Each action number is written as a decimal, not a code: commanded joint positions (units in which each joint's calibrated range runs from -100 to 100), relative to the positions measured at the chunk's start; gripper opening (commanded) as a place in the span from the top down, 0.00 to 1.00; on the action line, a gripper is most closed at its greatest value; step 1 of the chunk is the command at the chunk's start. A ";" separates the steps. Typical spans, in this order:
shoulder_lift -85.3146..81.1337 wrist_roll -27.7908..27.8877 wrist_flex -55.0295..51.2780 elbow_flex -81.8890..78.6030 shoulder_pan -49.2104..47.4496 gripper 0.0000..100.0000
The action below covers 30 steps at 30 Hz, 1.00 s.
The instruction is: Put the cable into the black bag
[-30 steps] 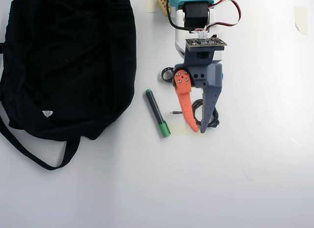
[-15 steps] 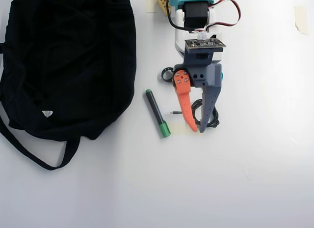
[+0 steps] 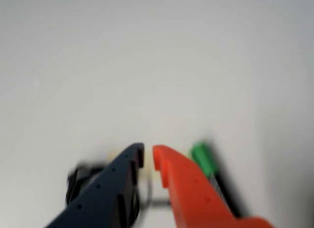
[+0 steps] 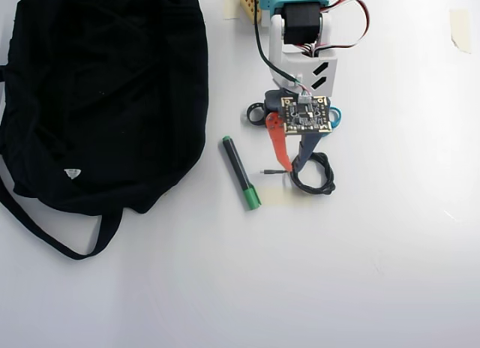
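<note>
Overhead view is showing the gripper (image 4: 291,167) pointing steeply down at the left edge of the cable (image 4: 315,173), so its closed fingers are hovering above the cord beside the plug tail. No grasp is showing; the coil is lying flat on the table (image 4: 375,273). The black bag (image 4: 97,100) is waiting far left, beyond the green-capped marker (image 4: 241,172).

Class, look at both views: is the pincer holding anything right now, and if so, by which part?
Nothing is held. The pincer points down above the cable, near its coil, with its tips shut; the wrist view shows nothing between them.
</note>
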<state>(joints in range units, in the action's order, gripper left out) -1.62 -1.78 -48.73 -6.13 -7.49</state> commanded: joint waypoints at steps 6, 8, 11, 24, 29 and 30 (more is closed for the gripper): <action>-1.29 0.31 -16.56 1.91 -2.38 0.98; -0.70 0.31 -19.05 1.91 -2.38 0.98; -0.62 0.31 -23.36 1.82 -2.38 0.98; -1.53 -0.26 -26.12 1.82 -3.43 0.98; -1.53 -0.26 -26.03 1.82 -5.07 0.98; -1.29 -0.26 -26.03 1.82 -5.07 0.98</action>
<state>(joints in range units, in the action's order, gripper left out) -1.62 -1.93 -74.58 -6.13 -11.76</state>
